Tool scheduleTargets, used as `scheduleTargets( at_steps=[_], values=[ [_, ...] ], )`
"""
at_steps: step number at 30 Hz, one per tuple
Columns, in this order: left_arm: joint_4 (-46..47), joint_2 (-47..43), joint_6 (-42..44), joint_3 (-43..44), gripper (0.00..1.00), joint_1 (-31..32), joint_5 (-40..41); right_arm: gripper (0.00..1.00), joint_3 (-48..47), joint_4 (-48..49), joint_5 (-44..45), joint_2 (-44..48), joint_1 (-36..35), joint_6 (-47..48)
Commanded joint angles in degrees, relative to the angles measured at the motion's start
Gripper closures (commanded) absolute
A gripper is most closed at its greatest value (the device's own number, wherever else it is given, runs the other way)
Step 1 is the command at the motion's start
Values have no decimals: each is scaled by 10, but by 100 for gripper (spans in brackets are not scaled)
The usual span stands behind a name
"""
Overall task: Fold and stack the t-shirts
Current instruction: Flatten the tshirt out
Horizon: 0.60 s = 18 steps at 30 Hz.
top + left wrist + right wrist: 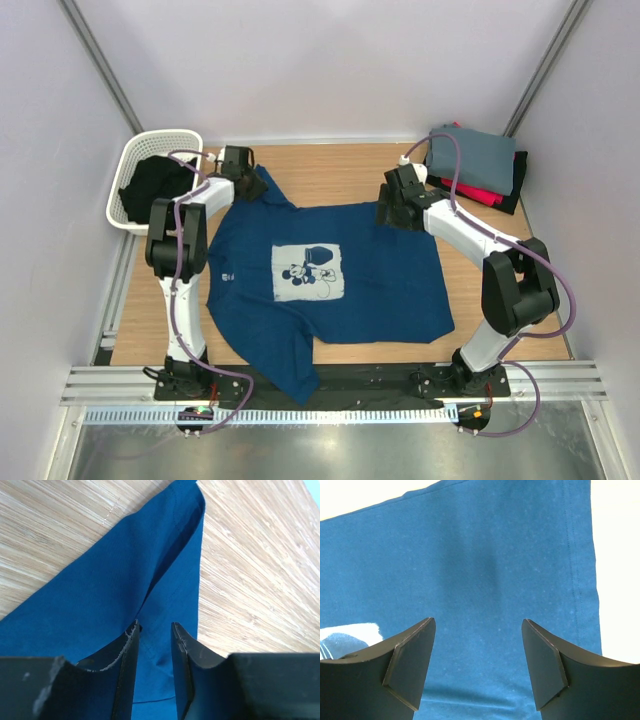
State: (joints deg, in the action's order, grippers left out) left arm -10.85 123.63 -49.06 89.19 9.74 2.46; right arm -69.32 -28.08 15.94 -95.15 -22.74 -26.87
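across the middle of the tabletop (340, 165) the navy t-shirt (380, 275) lies flat, print up, its long axis running left to right, so each arm is nearest its own far corner. the left gripper (155, 630) sits low over the far-left sleeve, jaws narrowed with cloth in the gap, seemingly not yet pinching. the right gripper (479, 630) hangs released, jaws wide, above the far-right corner.

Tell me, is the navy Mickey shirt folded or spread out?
Spread out: the navy shirt lies flat on the table, whole print showing.
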Motion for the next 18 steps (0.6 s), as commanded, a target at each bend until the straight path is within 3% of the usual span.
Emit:
scheduleTargets(
  at_steps=[1, 5, 8, 9, 18],
  values=[
    [-8, 13, 0, 25, 67, -1, -9, 24, -13, 0, 8, 16, 3, 0],
    [-18, 17, 3, 31, 73, -1, -7, 25, -17, -1, 7, 11, 6, -2],
    [-21, 23, 5, 41, 89, -2, -13, 25, -22, -4, 1, 7, 7, -7],
    [-23, 25, 5, 46, 99, -2, -15, 24, -23, -5, 2, 6, 7, -9],
    [5, 31, 0, 114, 100, 9, -39, 19, -31, -14, 15, 15, 30, -11]
  ],
)
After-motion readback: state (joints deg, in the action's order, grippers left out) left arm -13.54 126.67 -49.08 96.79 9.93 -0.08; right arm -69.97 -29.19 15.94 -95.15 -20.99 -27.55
